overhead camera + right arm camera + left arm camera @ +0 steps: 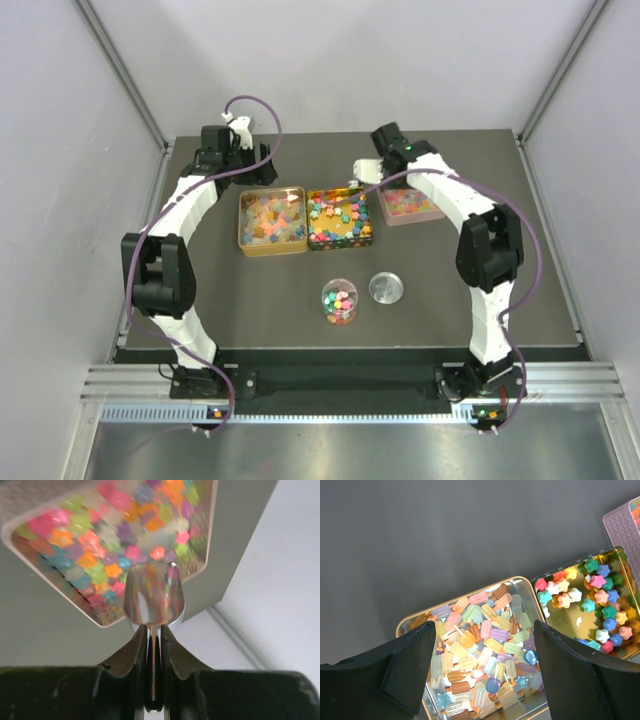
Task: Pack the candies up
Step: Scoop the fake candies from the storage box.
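Note:
Candies fill three containers. A gold tin (244, 232) holds pale popsicle-shaped candies (485, 650). The middle tin (338, 246) holds bright star candies (592, 597). A pink tray (409, 217) at the right holds mixed candies (100, 540). A small clear jar (339, 301) in front is partly filled with coloured candies. My left gripper (484, 629) hangs open over the gold tin's far edge (262, 163), with nothing between its fingers. My right gripper (154, 630) is shut on the handle of a silver scoop (154, 594), held above the pink tray's left end (368, 170). The scoop's bowl shows only reflections.
A round silver lid (386, 288) lies right of the jar. The dark mat (250, 310) ends at pale walls on the left, back and right. Both arm bases stand at the near edge.

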`<state>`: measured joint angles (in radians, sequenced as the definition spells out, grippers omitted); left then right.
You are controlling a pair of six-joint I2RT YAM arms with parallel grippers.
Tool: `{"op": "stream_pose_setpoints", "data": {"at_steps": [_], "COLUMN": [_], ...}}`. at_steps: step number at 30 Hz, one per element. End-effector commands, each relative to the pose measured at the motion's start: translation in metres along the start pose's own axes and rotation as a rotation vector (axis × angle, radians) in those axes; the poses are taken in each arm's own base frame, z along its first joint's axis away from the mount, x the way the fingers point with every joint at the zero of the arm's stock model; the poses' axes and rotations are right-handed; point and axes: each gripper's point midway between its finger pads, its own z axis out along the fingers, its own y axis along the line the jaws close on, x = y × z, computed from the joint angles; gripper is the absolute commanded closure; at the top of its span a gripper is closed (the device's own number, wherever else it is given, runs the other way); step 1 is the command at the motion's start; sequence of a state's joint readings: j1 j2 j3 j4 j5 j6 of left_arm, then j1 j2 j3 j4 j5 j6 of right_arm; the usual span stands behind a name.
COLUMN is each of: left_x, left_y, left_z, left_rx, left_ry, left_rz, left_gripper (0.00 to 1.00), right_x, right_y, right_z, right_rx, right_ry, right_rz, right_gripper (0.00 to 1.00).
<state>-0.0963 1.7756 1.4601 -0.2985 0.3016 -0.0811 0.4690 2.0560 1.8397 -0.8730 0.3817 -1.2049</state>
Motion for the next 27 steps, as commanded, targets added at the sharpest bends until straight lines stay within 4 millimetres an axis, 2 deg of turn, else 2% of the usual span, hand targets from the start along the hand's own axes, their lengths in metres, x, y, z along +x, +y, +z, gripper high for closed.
{"op": "stream_pose_setpoints", "data": {"at_steps": [1,5,6,7,9,12,13,19,20,23,27], "left_x": [-0.037,-0.037,-0.037,-0.036,-0.037,-0.036,-0.035,-0.034,-0.032,-0.031,-0.03], "left_y": [-0.009,-0.009,-0.008,-0.008,-0.009,-0.009,-0.009,-0.008,-0.009,-0.015,-0.019], "left_z": [-0.017,-0.014,-0.013,-0.012,-0.01,-0.007,-0.007,-0.004,-0.002,-0.002,-0.003], "left_rx": [0.024,0.027,0.026,0.026,0.03,0.033,0.034,0.022,0.017,0.021,0.022], "left_ry": [-0.111,-0.106,-0.103,-0.097,-0.094,-0.079,-0.074,-0.062,-0.059,-0.057,-0.054], "left_rz": [0.016,0.013,0.014,0.012,0.015,0.022,0.023,0.054,0.059,0.08,0.098], "left_gripper": [0.16,0.16,0.16,0.16,0.16,0.16,0.16,0.16,0.16,0.16,0.16], "right_x": [0.052,0.075,0.087,0.081,0.088,0.076,0.073,0.07,0.069,0.064,0.06], "right_y": [-0.02,-0.013,-0.009,-0.007,0.0,0.007,0.001,0.019,0.034,0.049,0.048], "right_z": [-0.02,-0.016,-0.011,-0.012,-0.007,-0.011,-0.017,-0.02,-0.014,-0.008,-0.003], "right_rx": [0.019,-0.02,-0.039,-0.071,-0.108,-0.161,-0.131,-0.184,-0.218,-0.242,-0.232], "right_ry": [0.013,-0.045,-0.045,-0.117,-0.156,-0.258,-0.293,-0.318,-0.307,-0.31,-0.308], "right_rz": [0.272,0.474,0.525,0.565,0.656,0.691,0.697,0.704,0.709,0.703,0.706], "right_gripper": [1.0,1.0,1.0,1.0,1.0,1.0,1.0,1.0,1.0,1.0,1.0]}}
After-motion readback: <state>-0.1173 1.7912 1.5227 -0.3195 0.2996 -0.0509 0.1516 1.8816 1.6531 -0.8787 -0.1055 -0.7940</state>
